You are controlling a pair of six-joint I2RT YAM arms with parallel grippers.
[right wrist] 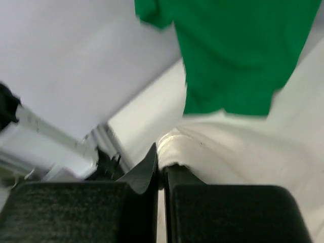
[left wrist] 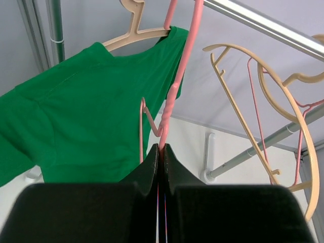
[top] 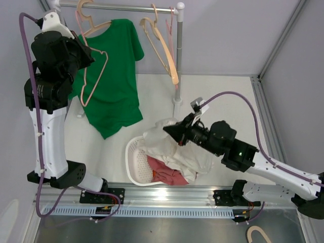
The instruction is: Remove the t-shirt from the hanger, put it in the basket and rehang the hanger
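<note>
So the left claw [left wrist: 161, 148] is clenched on the bare pink hanger [left wrist: 183, 55], right claw [right wrist: 162, 164] pinching a white t-shirt [top: 167, 142] over the basket [top: 130, 163], green t-shirt [top: 114, 76] hanging behind. I'd lower the white one inside the rim before letting go, so nothing drapes out.

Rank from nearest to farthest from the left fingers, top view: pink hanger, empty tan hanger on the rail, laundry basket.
1. Pink hanger, pinched in the left fingers.
2. Empty tan hanger, right along the rail.
3. Laundry basket, low at centre.
</note>
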